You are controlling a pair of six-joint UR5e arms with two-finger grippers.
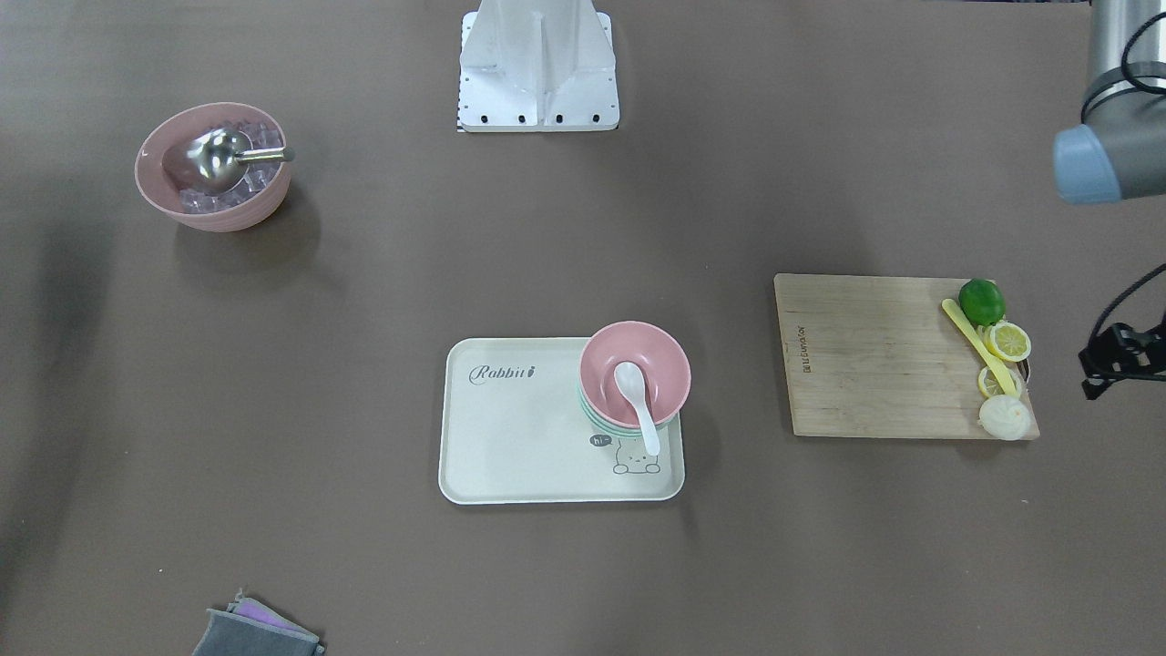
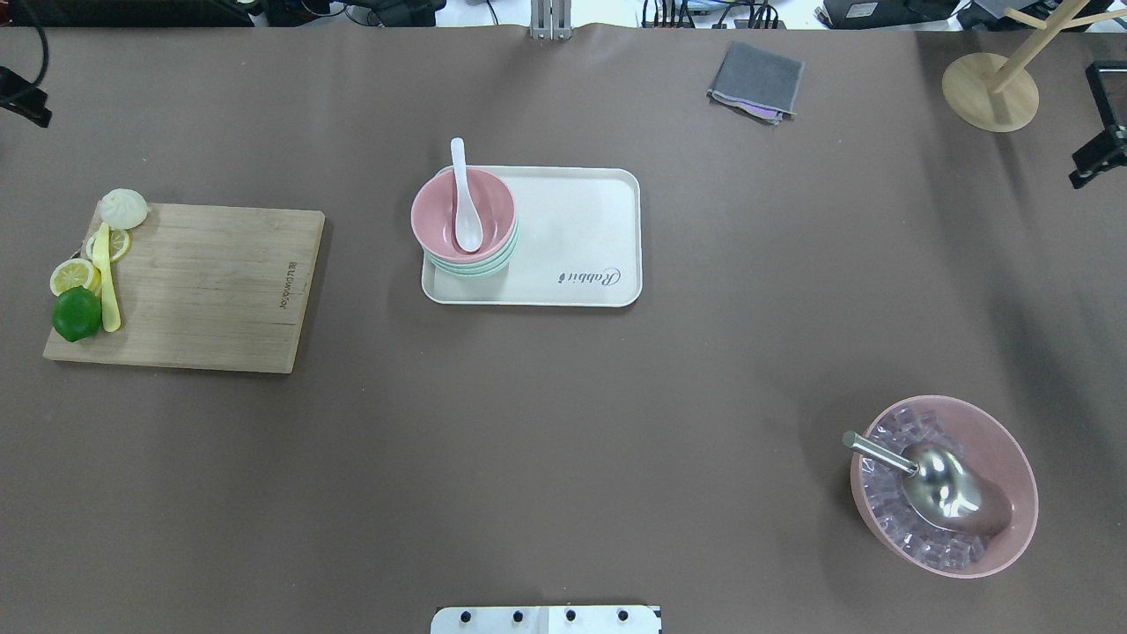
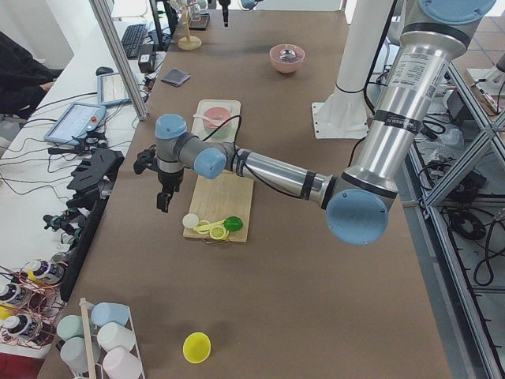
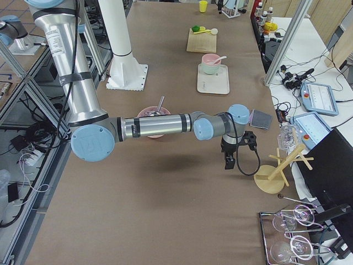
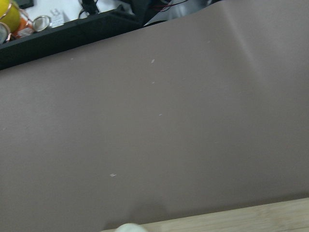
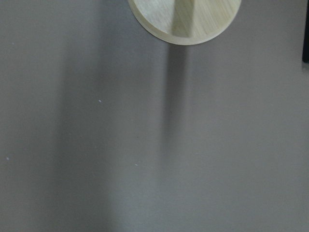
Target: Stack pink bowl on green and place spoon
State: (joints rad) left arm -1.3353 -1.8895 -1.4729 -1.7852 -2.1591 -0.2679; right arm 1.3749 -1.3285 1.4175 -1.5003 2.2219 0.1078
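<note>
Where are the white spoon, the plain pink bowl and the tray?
white spoon (image 1: 629, 379): front-facing view, on its scoop.
plain pink bowl (image 1: 662, 363): front-facing view, bare inner wall.
tray (image 1: 515, 439): front-facing view, bare floor.

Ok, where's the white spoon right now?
Overhead view: the spoon rests in the pink bowl, stacked on the green bowls at the tray's left end, its handle sticking out over the far rim.

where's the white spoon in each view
Front-facing: spoon centre, in pink bowl.
Overhead: upper centre-left.
Exterior left: top centre, far.
Exterior right: top, right of centre.
Left wrist: not in it.
Right wrist: not in it.
Landmark: cream tray under the pink bowl.
</note>
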